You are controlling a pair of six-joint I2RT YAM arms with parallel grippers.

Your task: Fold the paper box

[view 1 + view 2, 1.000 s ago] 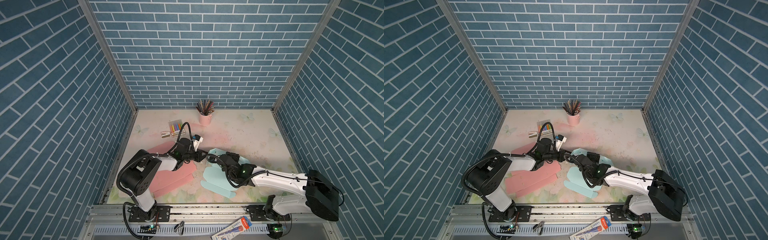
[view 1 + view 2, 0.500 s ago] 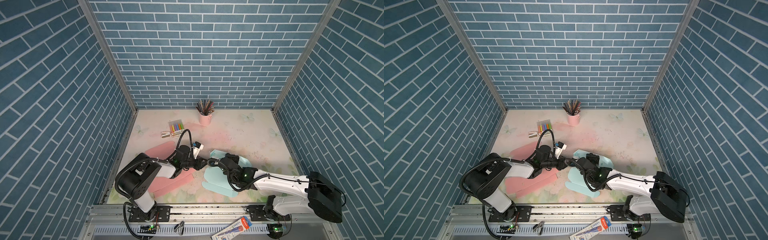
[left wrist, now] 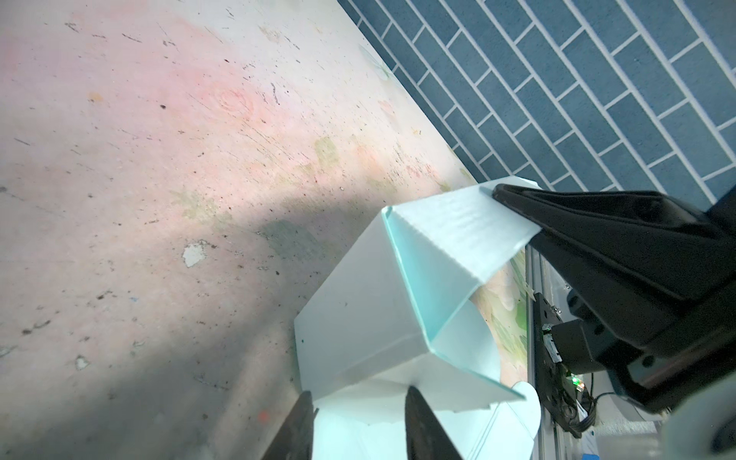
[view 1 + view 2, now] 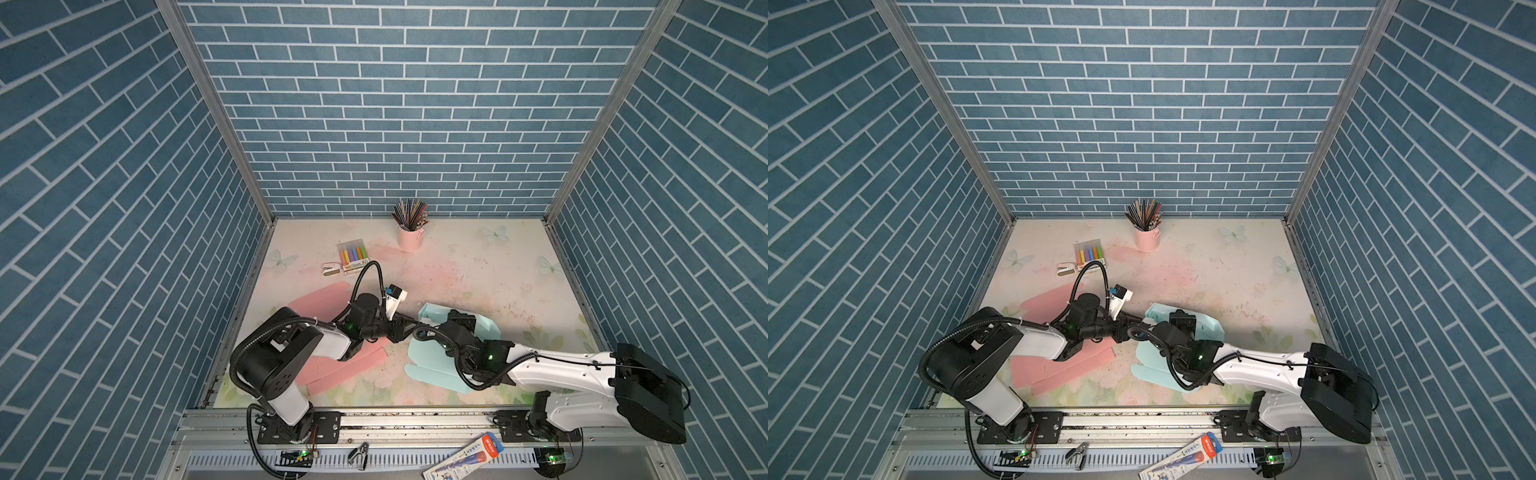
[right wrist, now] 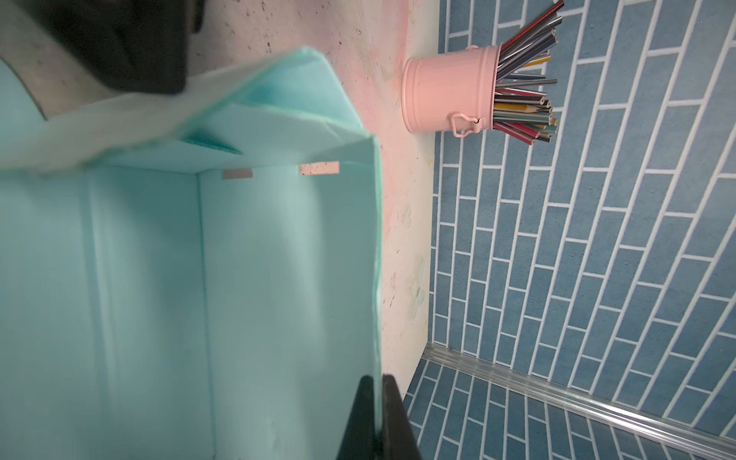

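Bright, even overhead light filled both sharp top views, whose brick walls [image 4: 374, 124] splayed outward toward the frame edges; only soft shadows lay on the surface [image 4: 478, 266]. In the left wrist view a broad dark shadow crossed the surface, and the left gripper [image 3: 358, 398] was blurred. In the right wrist view the paper box [image 5: 278, 278] looked soft, the pencil cup [image 5: 450, 95] crisp.

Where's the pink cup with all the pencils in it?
In both top views the pink cup stands at the back of the table, near the middle, close to the brick wall. The marker pack lies just left of it.
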